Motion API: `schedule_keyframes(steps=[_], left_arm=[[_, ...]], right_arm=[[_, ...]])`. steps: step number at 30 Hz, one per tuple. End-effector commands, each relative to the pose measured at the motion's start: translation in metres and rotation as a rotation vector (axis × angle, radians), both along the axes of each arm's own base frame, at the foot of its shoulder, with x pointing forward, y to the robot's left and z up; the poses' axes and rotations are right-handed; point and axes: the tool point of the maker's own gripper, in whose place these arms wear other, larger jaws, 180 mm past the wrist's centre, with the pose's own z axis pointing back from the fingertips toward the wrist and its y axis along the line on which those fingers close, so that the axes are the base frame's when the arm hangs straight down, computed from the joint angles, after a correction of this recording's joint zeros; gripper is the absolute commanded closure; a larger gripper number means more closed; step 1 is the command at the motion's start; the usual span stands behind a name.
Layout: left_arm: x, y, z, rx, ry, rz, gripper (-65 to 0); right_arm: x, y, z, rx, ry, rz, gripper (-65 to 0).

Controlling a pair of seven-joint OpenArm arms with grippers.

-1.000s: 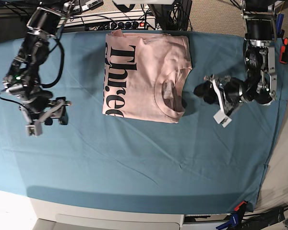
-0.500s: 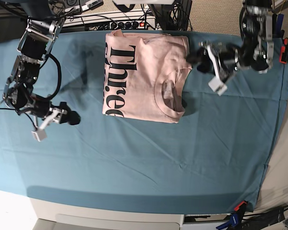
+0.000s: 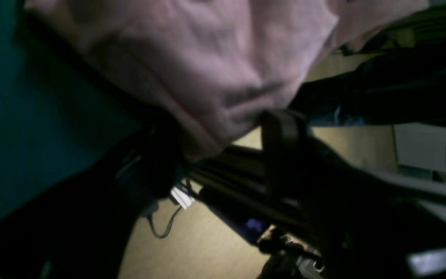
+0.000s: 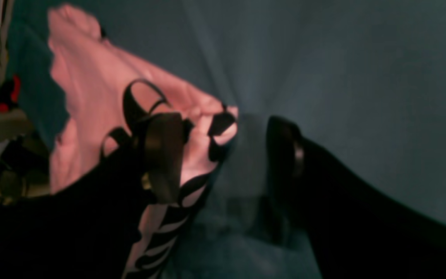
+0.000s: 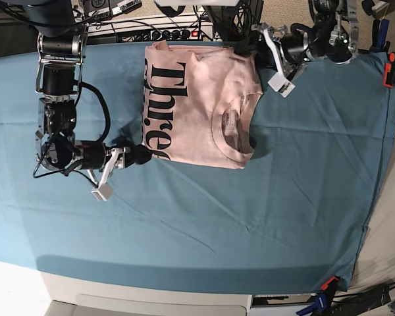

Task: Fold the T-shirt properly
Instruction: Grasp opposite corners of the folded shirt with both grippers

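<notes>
Reaching for both ends of the folded T-shirt (image 5: 197, 105)

We see it lying lettering-up on the teal cloth (image 5: 217, 217). Our left gripper (image 5: 255, 41) is half open at its far corner, pink fabric between the fingers; our right gripper (image 5: 137, 155) gapes open at the near printed corner.

The T-shirt (image 5: 201, 105) was pale pink with bold black lettering. A teal cloth (image 5: 204, 217) covered the table. Both tools were black.
</notes>
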Motion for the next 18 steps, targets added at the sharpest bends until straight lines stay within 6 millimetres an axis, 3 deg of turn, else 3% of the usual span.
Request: schedule_keyframes(steps=[1,7,14,16,18], left_arm=[[0.0,-0.002,0.003,-0.004,-0.006,0.001,-35.2],[0.006,-0.005,0.007,-0.024,-0.026,0.021,-35.2],[0.01,-0.012,0.007,-0.028,-0.036,0.04,-35.2],[0.011,-0.01,0.006,-0.019,-0.03,0.05,-35.2],[0.012,-0.009,0.004,-0.009,-0.031,0.055,-35.2]], right_arm=[[0.015,-0.002,0.019,0.016,-0.06,-0.006,-34.2],[0.015,0.002,0.02,0.031,-0.061,-0.004,-34.1],[0.014,0.037,0.018,0.097,-0.059,0.025,-33.7],[0.013,0.043,0.017,0.103,-0.057,0.031,-29.3],[0.013,0.045,0.018,0.106,-0.065,0.04,-19.6]])
